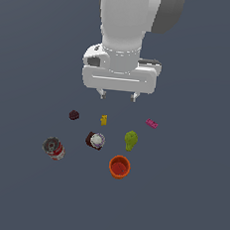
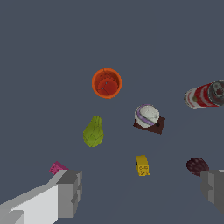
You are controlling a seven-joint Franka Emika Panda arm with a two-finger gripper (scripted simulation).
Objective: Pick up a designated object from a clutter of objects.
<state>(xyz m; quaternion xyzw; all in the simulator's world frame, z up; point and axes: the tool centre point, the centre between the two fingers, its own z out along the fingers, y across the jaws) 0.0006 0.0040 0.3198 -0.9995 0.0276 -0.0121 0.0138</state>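
The gripper (image 1: pixel 119 95) hangs above the floor with its jaws spread wide and nothing between them; in the wrist view its two grey fingers (image 2: pixel 70 192) stand far apart at either edge of the picture. It sits high, well clear of every item, and roughly over the far side of the scatter in the exterior view. Nearest beneath it lies the tiny yellow piece (image 1: pixel 103 119), with the dark maroon lump (image 1: pixel 74 115) toward the exterior view's left and the pink brick (image 1: pixel 151 123) toward the exterior view's right. Further out is the ball (image 1: pixel 97 140), off-white with a purple band, which rests on or against the dark brown block (image 1: pixel 90 138); the wrist view shows the ball (image 2: pixel 146 115) overlapping the block's edge, though whether it sits on top or merely touches I cannot tell. The green pear shape (image 1: pixel 130 140) is beside them, apart, and the orange cup (image 1: pixel 119 166) and the red can (image 1: pixel 54 148) lie outermost. I judge this to be the approach step, before any descent. The next move calls for shifting over the ball, centring the open jaws around it, and lowering without nudging the block beneath or beside it, since a round thing may roll away.
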